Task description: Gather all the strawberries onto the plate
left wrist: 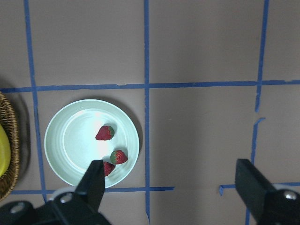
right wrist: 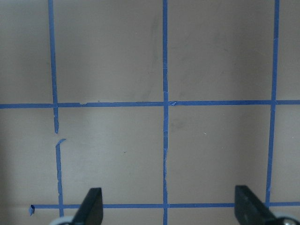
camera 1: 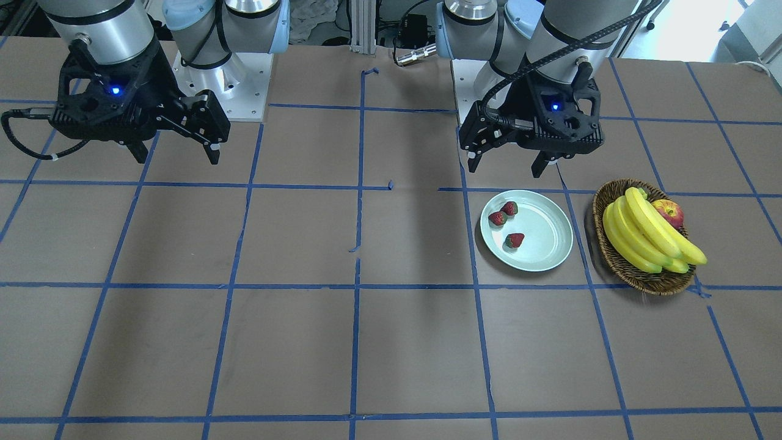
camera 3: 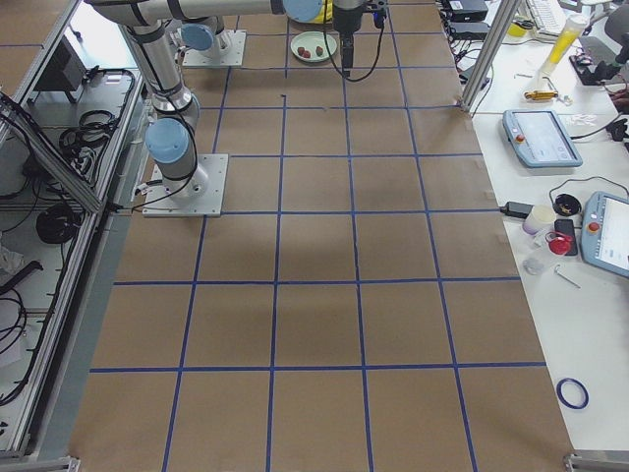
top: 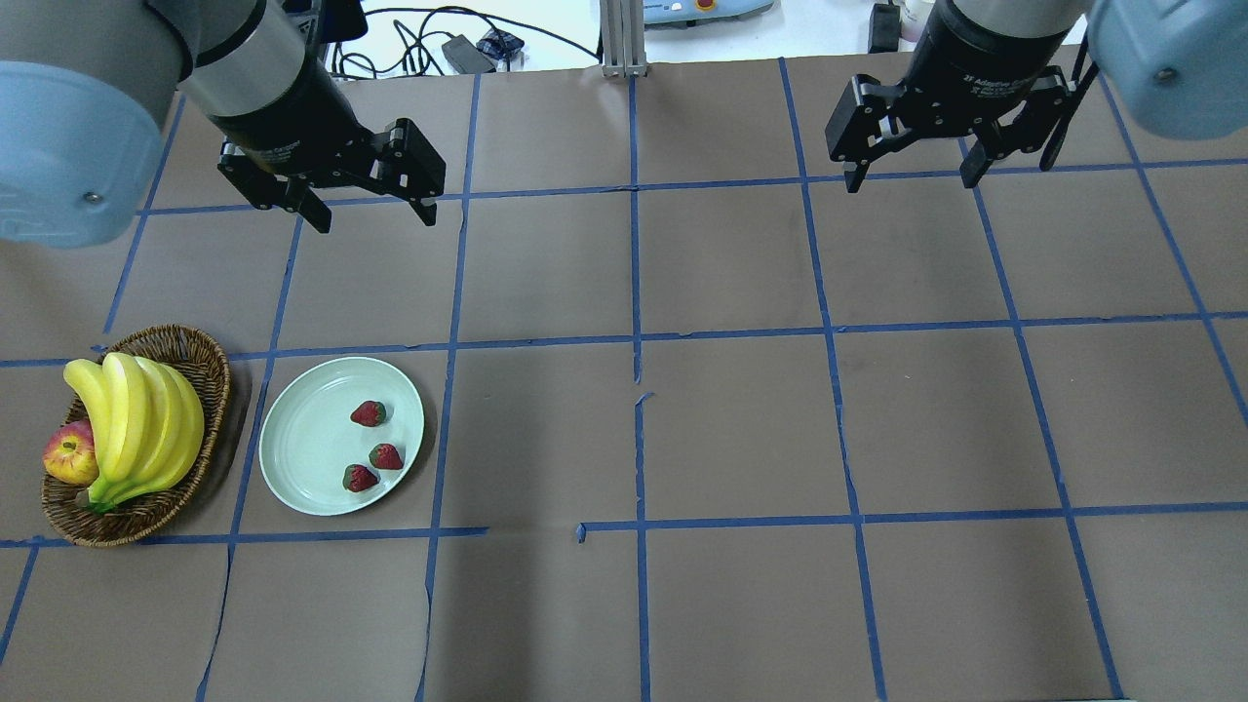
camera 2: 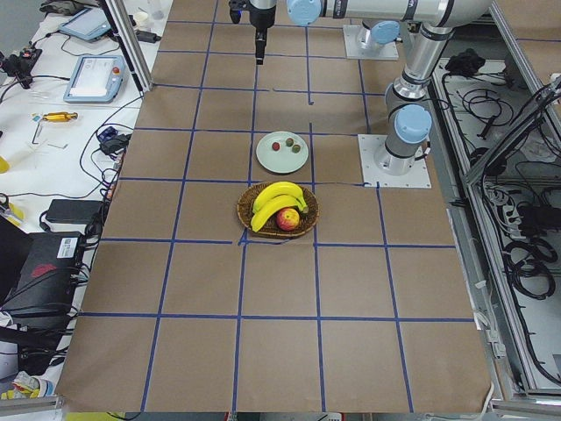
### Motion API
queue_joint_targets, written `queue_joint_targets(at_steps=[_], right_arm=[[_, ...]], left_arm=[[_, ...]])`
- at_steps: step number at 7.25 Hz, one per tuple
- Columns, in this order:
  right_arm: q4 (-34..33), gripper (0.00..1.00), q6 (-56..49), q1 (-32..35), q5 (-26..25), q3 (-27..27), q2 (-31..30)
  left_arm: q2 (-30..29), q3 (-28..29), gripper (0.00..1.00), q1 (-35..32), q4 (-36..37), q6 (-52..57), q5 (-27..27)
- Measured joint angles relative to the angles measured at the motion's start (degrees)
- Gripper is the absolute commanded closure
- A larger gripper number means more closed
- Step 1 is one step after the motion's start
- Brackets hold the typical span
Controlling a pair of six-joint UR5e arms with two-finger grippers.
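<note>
Three strawberries lie on the pale mint-green plate (top: 302, 458): one (top: 368, 413) toward the far side, one (top: 386, 455) and one (top: 360, 478) toward the near rim. They also show in the front view (camera 1: 509, 208), (camera 1: 497, 218), (camera 1: 514, 240) on the plate (camera 1: 547, 244), and in the left wrist view (left wrist: 105, 133) on the plate (left wrist: 70, 140). My left gripper (top: 375, 214) is open and empty, held high beyond the plate. My right gripper (top: 912, 180) is open and empty, high over the table's right half.
A brown wicker basket (top: 210, 366) with a bunch of bananas (top: 136, 419) and a red-yellow apple (top: 68, 456) stands left of the plate. Blue tape lines grid the brown table.
</note>
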Motion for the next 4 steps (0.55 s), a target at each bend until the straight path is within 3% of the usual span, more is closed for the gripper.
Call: queue_joint_targets(at_steps=[4], right_arm=[[0.01, 0.00, -0.04, 0.00, -0.02, 0.00, 0.00]], left_arm=[[-0.34, 0.11, 0.00, 0.00, 0.42, 0.00, 2.00]])
